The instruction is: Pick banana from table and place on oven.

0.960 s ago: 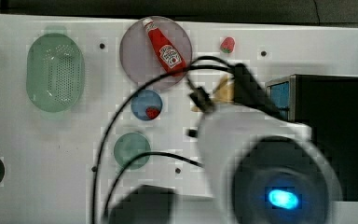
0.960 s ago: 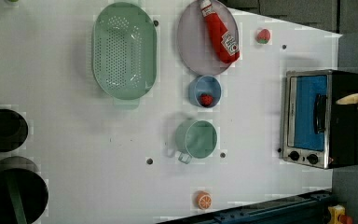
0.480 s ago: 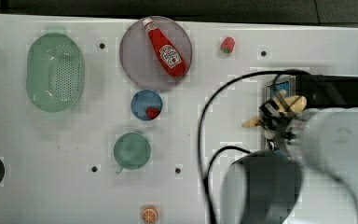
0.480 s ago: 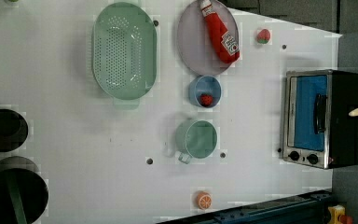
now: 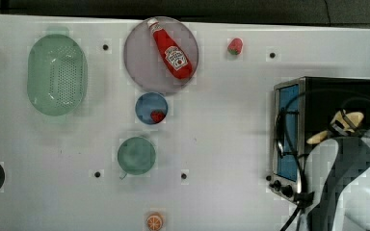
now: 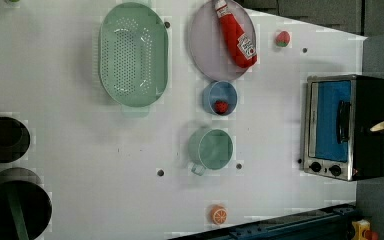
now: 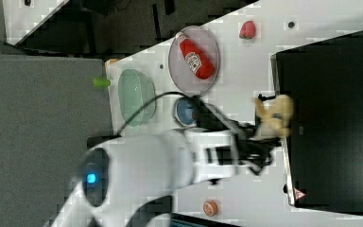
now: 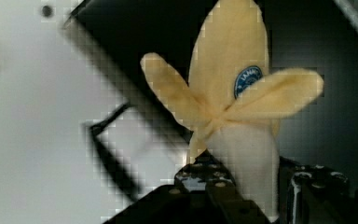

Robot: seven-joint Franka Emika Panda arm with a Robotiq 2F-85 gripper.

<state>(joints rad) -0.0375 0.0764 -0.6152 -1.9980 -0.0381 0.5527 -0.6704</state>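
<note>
- Your workspace is a white desk [image 5: 221,144] with small dark holes; the oven [image 5: 318,130] stands at the top view's right, its blue glass door facing the open desk.
- Nearest the wrist camera, your gripper [image 8: 242,186] is clamped on the lower end of the banana [image 8: 235,107]. That leaves the peeled flaps and the sticker free above the jaws, so nothing should snag on release.
- The banana is off the desk, held over the oven's black top; in the top view [image 5: 335,127] it sits above that dark panel. I judge you are in the carry-over stage, with lowering and letting go left to do.
- Farther off, the blue bowl [image 5: 151,108] and green cup [image 5: 136,155] sit mid-desk, well apart from your path.
- Beyond them lie the ketchup bottle [image 5: 171,48] on its round plate [image 5: 142,72], the green colander [image 5: 57,74], a strawberry [image 5: 234,46] and the orange slice [image 5: 154,222].
</note>
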